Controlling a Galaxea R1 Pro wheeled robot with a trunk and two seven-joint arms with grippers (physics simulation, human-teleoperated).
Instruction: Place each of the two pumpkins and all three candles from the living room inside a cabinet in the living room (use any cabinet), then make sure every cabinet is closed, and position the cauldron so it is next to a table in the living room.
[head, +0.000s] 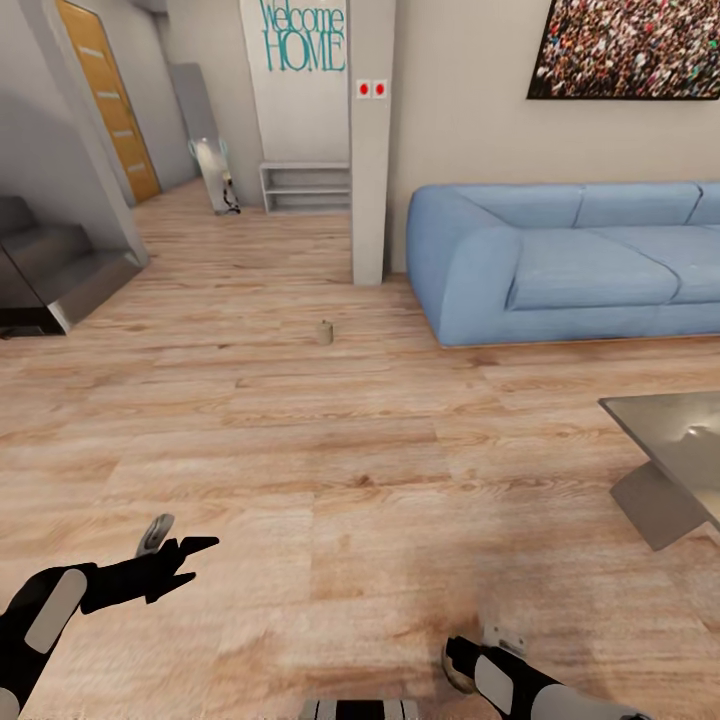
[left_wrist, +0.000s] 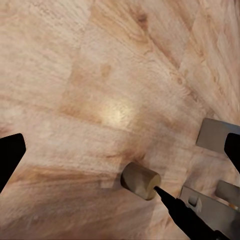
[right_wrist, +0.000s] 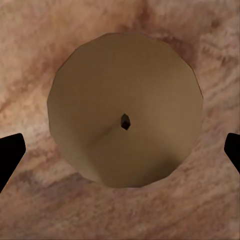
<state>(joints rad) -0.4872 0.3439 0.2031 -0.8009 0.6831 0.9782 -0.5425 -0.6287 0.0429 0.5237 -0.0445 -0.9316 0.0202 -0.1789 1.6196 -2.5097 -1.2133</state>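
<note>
A tan candle (right_wrist: 125, 110) stands upright on the wood floor, seen end-on in the right wrist view with its wick hole in the middle. My right gripper (right_wrist: 120, 155) hangs open above it, one black fingertip at each side, apart from the wax. The left wrist view shows this candle (left_wrist: 141, 180) from the side with a right finger (left_wrist: 180, 212) at it. In the head view my right gripper (head: 465, 658) is low at the bottom, and my left gripper (head: 185, 562) is open over bare floor at the lower left. Another candle (head: 323, 332) stands farther off near the pillar.
A blue sofa (head: 570, 260) runs along the far right wall. A grey low table (head: 670, 440) juts in at the right edge. A white pillar (head: 371, 150) stands mid-back, and dark stairs (head: 50, 270) lie at the left. Wood floor (head: 330, 480) spreads between them.
</note>
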